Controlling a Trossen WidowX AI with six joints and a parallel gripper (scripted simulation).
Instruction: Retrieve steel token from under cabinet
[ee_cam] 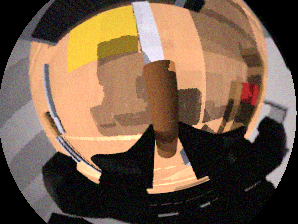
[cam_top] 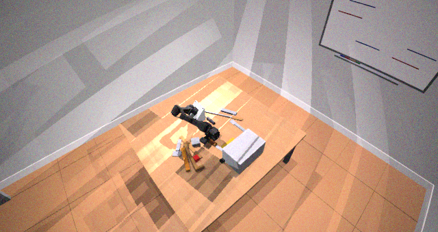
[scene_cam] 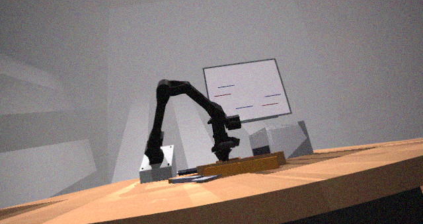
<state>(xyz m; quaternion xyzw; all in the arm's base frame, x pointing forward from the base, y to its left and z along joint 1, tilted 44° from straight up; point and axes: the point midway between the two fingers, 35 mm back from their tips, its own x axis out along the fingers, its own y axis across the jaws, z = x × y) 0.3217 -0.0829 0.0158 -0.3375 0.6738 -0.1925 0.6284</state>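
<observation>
My gripper (cam_top: pixel 209 140) (scene_cam: pixel 223 155) (ee_cam: pixel 162 124) is low over the table, just in front of the grey cabinet (cam_top: pixel 243 150) (scene_cam: pixel 281 139). It is shut on the brown wooden handle of a tool that points forward from the fingers toward the cabinet side. The yellow marked area (cam_top: pixel 228 142) (ee_cam: pixel 100 42) lies on the table ahead of the handle, at the cabinet's foot. The tool's pale grey blade (ee_cam: pixel 149 28) lies beside the yellow patch. The steel token is not visible in any view.
Two long wooden bars (cam_top: pixel 187 159) (scene_cam: pixel 241 164), a red block (cam_top: pixel 196 157) (ee_cam: pixel 249 92) and small grey blocks (cam_top: pixel 195 142) lie to the right of the gripper. Grey bars (cam_top: pixel 228 111) and a thin rod (cam_top: pixel 222 116) lie near the arm's base (cam_top: pixel 199 113).
</observation>
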